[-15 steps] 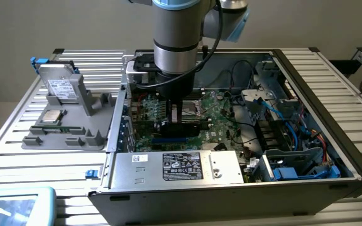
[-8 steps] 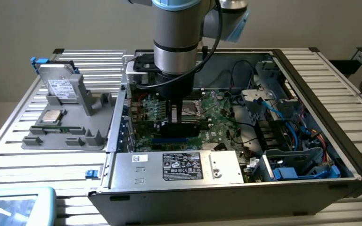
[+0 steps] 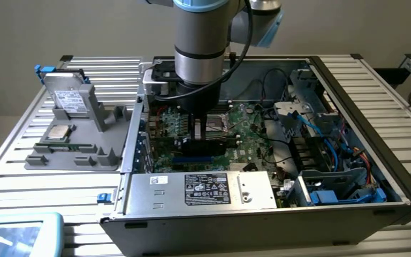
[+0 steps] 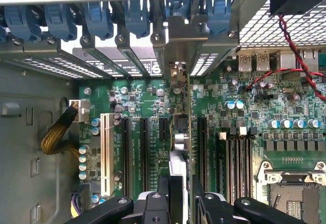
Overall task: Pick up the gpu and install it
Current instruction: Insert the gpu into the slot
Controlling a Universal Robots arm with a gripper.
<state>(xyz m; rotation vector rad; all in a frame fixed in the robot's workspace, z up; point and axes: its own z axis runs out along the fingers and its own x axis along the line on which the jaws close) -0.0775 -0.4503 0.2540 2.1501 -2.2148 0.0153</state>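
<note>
Slatted bench, open PC case | your claw clamps the gpu | card hangs straight ahead of claw, long axis parallel to slots

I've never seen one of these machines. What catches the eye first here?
The thick robot arm reaches straight down into an open computer case. Its claw grips the gpu edge-on over the slots of the green motherboard. At the exterior view's left, a grey holder carries a silver drive and a processor chip.
</note>
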